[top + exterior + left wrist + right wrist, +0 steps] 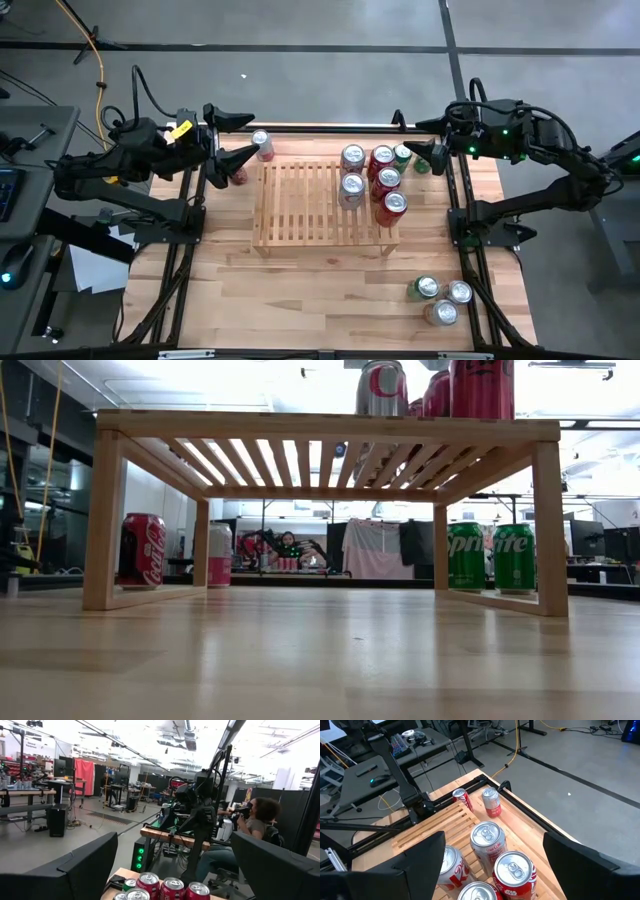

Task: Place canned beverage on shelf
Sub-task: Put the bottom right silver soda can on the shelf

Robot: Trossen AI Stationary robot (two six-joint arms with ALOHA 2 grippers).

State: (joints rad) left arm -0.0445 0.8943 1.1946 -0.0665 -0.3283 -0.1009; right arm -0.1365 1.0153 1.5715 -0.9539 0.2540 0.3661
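Shelf [300,205]: one, light slatted wood, centre of the high view. Its left two-thirds are bare slats.

Cans on the shelf: five, clustered at its right end — two silver-sided (first [352,157]) and three red (first [381,158]).

Cans on the table: two at the upper left of the high view just off the shelf's corner, one pink-and-silver can [262,145] and one red can [238,173]; two green cans [402,155] just off the shelf's upper right corner; three more in a group [439,300] at lower right, one of them green.

Left gripper [234,137]: fingers spread wide, nothing held, hovering next to the two upper-left cans.

Right gripper [425,158]: fingers parted, nothing held, above the green cans by the shelf's right end.

Step in hand, as you would judge it: between placements, no can picked. Next move calls for you to lower the left gripper around one upper-left can, close, lift and set it on the bare slats.
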